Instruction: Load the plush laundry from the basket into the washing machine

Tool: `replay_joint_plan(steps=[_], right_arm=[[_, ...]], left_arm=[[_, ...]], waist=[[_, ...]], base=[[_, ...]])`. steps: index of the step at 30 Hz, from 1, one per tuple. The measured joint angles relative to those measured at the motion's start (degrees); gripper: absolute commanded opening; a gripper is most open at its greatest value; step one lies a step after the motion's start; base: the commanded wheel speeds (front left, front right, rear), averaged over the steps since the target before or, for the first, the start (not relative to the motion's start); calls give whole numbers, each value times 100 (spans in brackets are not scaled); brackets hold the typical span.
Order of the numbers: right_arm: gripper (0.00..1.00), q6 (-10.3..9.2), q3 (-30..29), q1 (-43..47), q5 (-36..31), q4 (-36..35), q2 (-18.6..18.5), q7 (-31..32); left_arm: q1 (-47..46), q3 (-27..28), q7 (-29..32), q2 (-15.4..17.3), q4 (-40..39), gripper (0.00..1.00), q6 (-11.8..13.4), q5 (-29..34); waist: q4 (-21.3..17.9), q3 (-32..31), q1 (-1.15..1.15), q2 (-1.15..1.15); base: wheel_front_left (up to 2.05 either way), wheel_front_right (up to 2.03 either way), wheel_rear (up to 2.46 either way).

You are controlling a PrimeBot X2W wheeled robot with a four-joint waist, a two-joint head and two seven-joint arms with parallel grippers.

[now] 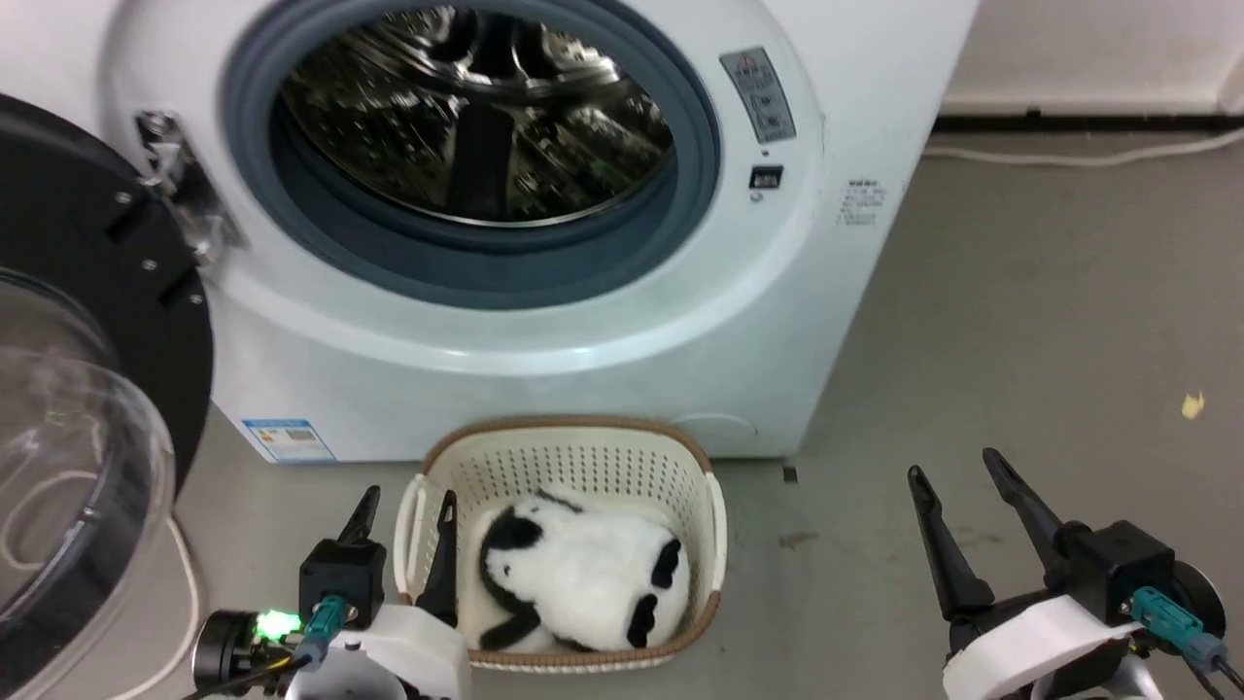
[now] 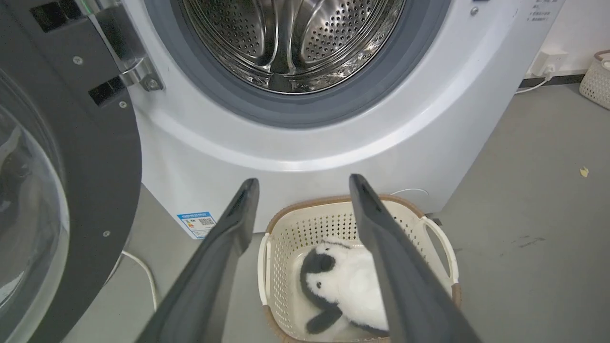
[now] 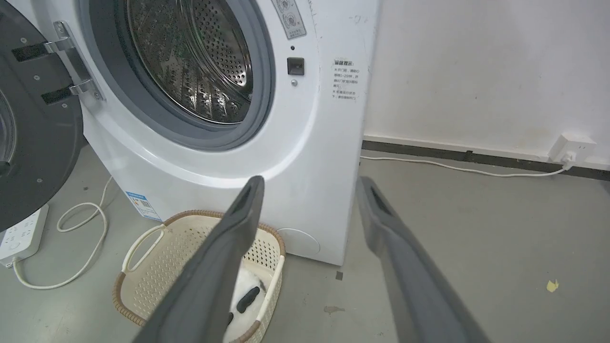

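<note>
The plush toy (image 1: 583, 574) lies on the bottom of the basket (image 1: 573, 425), white with black patches, filling most of the near half. The basket stands on the grey floor (image 1: 1020, 340) just in front of the washing machine (image 1: 583, 331), below its round opening. The machine's door (image 1: 87, 292) is swung wide to the robot's left, and the steel drum (image 1: 476, 117) is in plain sight.

The left gripper (image 1: 408, 501) is at the basket's left side with its fingers spread and nothing between them. In the head view one finger (image 1: 362, 515) falls outside the basket's left handle and the other crosses the left wall, just beside the toy's head. Whether that finger is down inside the basket or above the rim cannot be told. In the left wrist view the toy shows past the two fingers, partly hidden by one of them, and no contact with it can be seen.

The right gripper (image 1: 954, 467) is well apart from the basket, off to its right over bare floor. Its fingers are also parted and empty. In the right wrist view one of its fingers hides most of the toy. A white power strip (image 3: 21, 233) with a looped cord lies on the floor under the open door.
</note>
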Motion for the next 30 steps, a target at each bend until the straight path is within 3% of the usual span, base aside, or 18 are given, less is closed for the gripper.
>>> replay_joint_plan(steps=[16, 30], right_arm=[[100, 0, 80, -262, 249, -126, 0, -201], [100, 0, 156, -429, 532, -142, 0, -359]], left_arm=[[-743, -186, 149, 341, 1016, 100, -193, -91], [-1389, -793, 539, 739, 1989, 100, -294, -381]], waist=[[-394, 873, 0, 0], [-801, 1534, 0, 0]], base=[[0, 0, 0], [0, 0, 0]])
